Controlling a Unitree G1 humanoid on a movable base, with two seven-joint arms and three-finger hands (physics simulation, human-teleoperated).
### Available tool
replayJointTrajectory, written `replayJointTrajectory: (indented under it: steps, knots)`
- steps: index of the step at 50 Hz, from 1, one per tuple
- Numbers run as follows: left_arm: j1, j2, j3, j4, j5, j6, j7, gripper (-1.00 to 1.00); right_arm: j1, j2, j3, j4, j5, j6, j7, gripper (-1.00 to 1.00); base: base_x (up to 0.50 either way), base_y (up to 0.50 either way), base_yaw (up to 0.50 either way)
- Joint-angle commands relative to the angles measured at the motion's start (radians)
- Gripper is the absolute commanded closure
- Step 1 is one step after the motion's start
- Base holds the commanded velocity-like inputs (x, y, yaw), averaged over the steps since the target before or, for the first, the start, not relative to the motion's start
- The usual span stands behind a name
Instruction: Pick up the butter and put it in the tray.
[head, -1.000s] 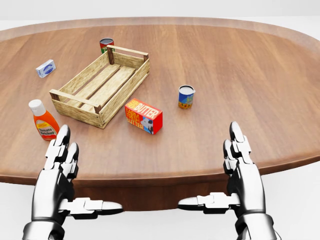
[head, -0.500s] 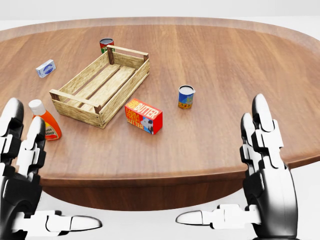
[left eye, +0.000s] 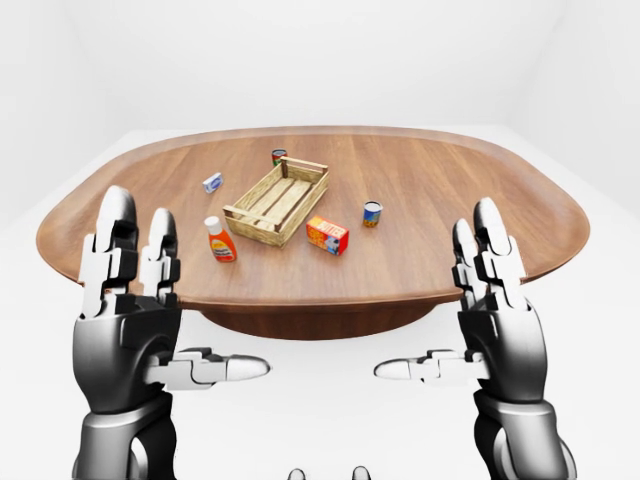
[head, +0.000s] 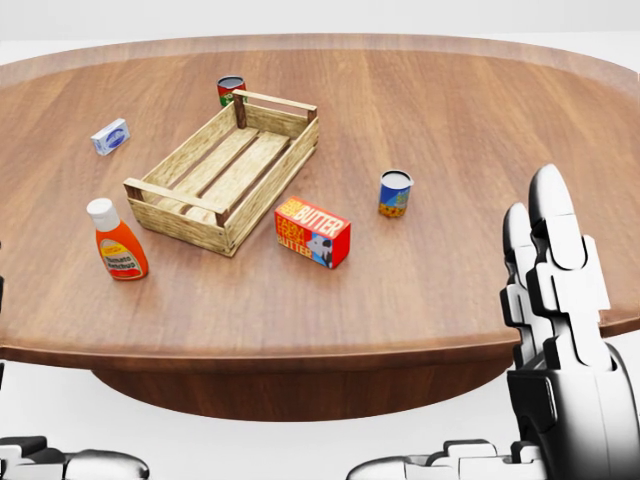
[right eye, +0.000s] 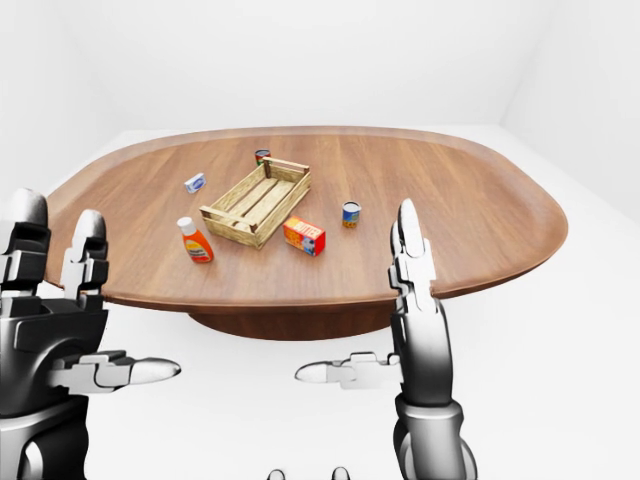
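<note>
The butter (head: 313, 232) is a red and orange box lying on the wooden table, just right of the tray's near corner. The tray (head: 223, 171) is a slatted wooden crate with nothing in it, angled across the table's left half. My left hand (left eye: 160, 335) is raised, open, below the table's near edge at the left of the left-eye view. My right hand (left eye: 470, 330) is raised likewise at the right, fingers spread, open. Neither hand touches anything; both stay short of the table.
A ketchup bottle (head: 117, 240) stands left of the tray. A small blue-and-white box (head: 110, 136) lies farther up left. One can (head: 230, 91) stands beyond the tray's far end, another can (head: 395, 193) right of the butter. The round table's near edge (head: 300, 350) lies between my hands and the objects.
Both hands have risen and come closer to the camera, the left one leaving the head view almost entirely. The whole picture shifted slightly right, so the camera moved.
</note>
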Motion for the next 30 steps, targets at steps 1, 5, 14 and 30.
replayJointTrajectory:
  steps: [1,5,14,30]
  knots:
    - [-0.006,0.0,0.033,-0.035,-0.017,0.0,-0.009,-1.0,0.012,0.002,0.008,-0.026,-0.031,0.0,0.002,-1.0,0.0,0.5,0.0]
    - [-0.007,-0.001,0.033,-0.031,-0.016,0.0,-0.011,-1.0,0.012,0.003,0.018,-0.027,-0.037,0.0,-0.001,-1.0,0.0,0.5,0.0]
    - [-0.012,-0.001,0.045,-0.037,-0.023,0.0,-0.01,-1.0,0.012,0.003,0.012,-0.015,-0.028,0.0,-0.002,-1.0,0.0,0.5,0.0]
    - [-0.009,-0.002,0.032,-0.03,-0.018,0.0,-0.012,-1.0,-0.002,0.031,-0.026,-0.012,0.016,0.0,-0.011,-1.0,0.0,0.45,0.0]
